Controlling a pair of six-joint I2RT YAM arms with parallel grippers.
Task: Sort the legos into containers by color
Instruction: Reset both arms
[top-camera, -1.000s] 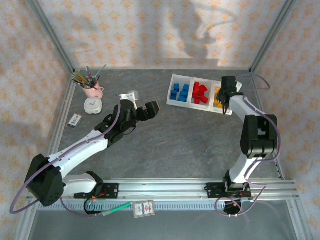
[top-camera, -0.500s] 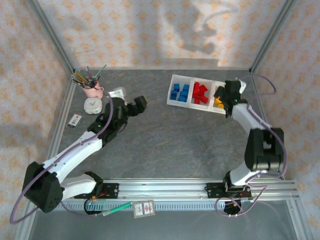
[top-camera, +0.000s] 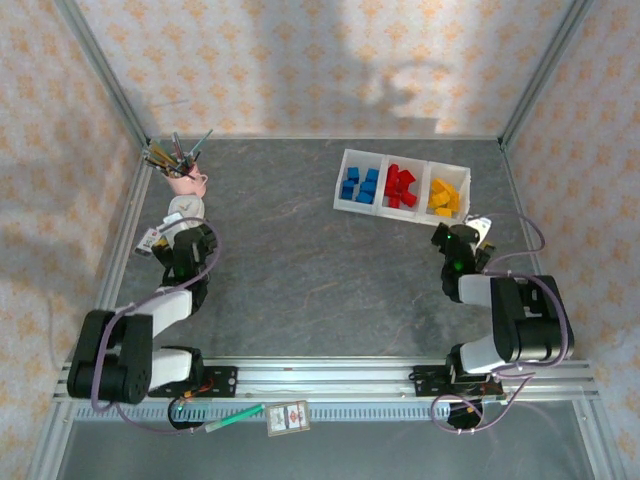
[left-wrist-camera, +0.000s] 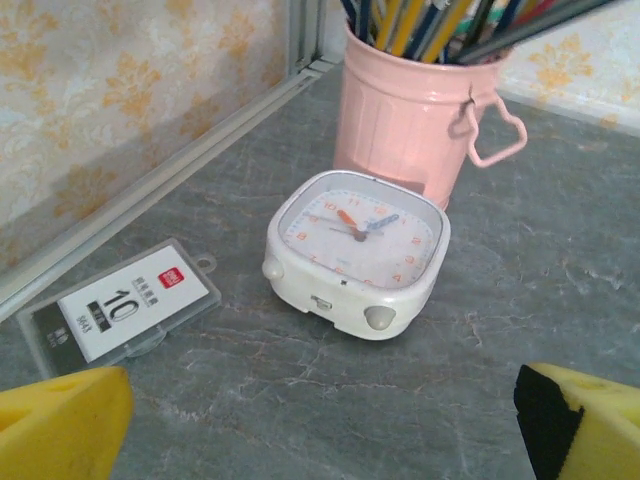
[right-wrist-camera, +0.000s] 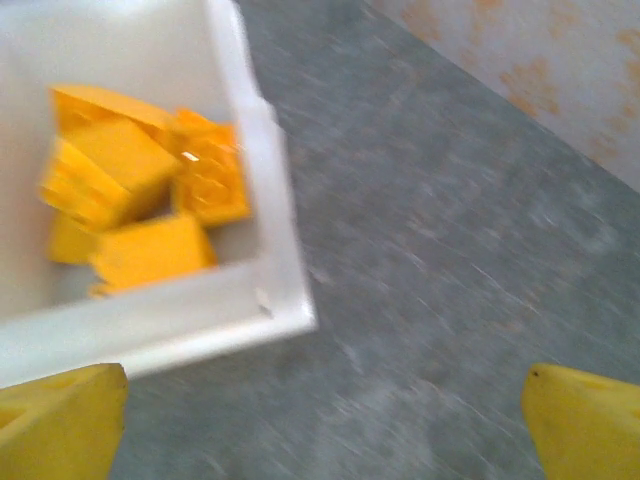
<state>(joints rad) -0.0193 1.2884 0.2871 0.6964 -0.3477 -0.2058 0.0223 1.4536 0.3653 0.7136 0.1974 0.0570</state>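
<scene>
Over on the left, the left gripper (top-camera: 185, 237) hangs near the white clock (left-wrist-camera: 355, 250) and pink pen cup (left-wrist-camera: 405, 110), its fingers spread and holding nothing. Further right, the tray (top-camera: 405, 160) holds the legos (top-camera: 400, 185), blue, red and yellow, one colour per compartment. The right gripper (top-camera: 452, 243) hovers near the tray's yellow end, spread wide and holding nothing.

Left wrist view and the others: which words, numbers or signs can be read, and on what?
"10": on the white insert of the clear tag, beside the clock.
Red logo and small print around it: too small to read.
Orange numerals on the clock face: small, but some can be read.
Printed card by the near rail, top view: too small to read.
</scene>
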